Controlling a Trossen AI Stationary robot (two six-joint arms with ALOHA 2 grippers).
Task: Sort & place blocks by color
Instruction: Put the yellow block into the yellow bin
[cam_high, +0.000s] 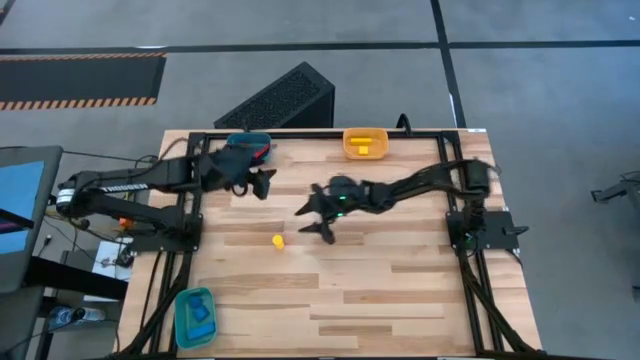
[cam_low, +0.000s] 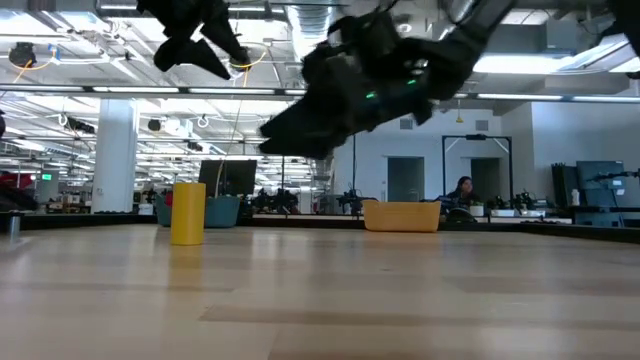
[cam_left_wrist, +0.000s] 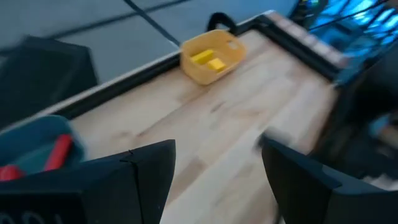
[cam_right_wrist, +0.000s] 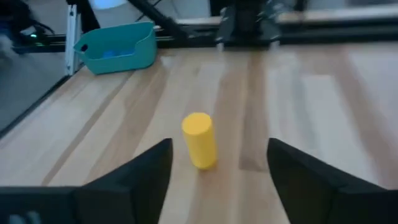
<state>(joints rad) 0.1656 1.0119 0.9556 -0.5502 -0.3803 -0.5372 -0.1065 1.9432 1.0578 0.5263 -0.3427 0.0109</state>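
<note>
A yellow block (cam_right_wrist: 199, 140), a short cylinder, stands upright on its end on the wooden table (cam_high: 400, 290), also visible in the high view (cam_high: 277, 240) and the low view (cam_low: 187, 213). My right gripper (cam_high: 315, 223) hangs open just right of it, fingers (cam_right_wrist: 146, 171) apart and pointing toward it, touching nothing. My left gripper (cam_high: 262, 185) is open in the air near the far left, beside the dark-blue bin (cam_high: 250, 147) that holds red blocks (cam_left_wrist: 56, 152). The orange-yellow bin (cam_left_wrist: 211, 57) holds yellow blocks (cam_left_wrist: 208, 59). The teal bin (cam_right_wrist: 118, 46) holds a blue block.
The dark-blue bin and the orange-yellow bin (cam_high: 365, 143) stand along the table's far edge, and the teal bin (cam_high: 195, 315) at the near left corner. A black frame runs along the table's edges. A black box (cam_high: 280, 98) sits beyond the far edge. Bare wood lies near and right.
</note>
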